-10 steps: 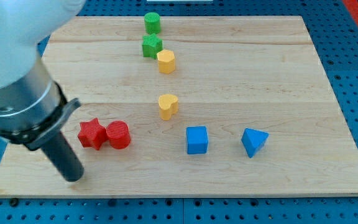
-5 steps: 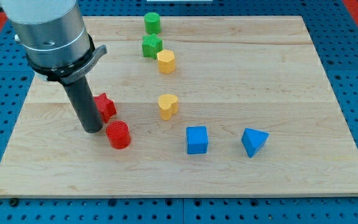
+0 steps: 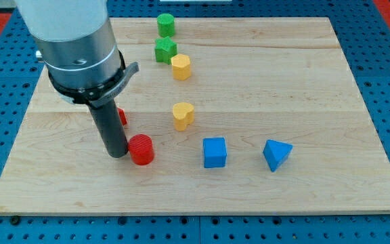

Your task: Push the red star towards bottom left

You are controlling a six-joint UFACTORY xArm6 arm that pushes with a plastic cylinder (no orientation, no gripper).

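Note:
The red star [image 3: 121, 116] is mostly hidden behind my rod; only a small red sliver shows at the rod's right side, left of board centre. My tip [image 3: 118, 153] rests on the board just below the star and touches the left side of the red cylinder [image 3: 141, 150]. The star lies above and slightly left of the red cylinder.
A yellow heart [image 3: 183, 114] sits right of the star. A blue cube [image 3: 214, 152] and a blue triangular block [image 3: 276, 154] lie at lower right. A green cylinder [image 3: 166, 25], a green star [image 3: 164, 49] and a yellow hexagon [image 3: 181, 66] stand near the view's top.
My tip moved from the lower left up and then right. The red star was pushed upward and is now behind the rod. The red cylinder slid a little to the right.

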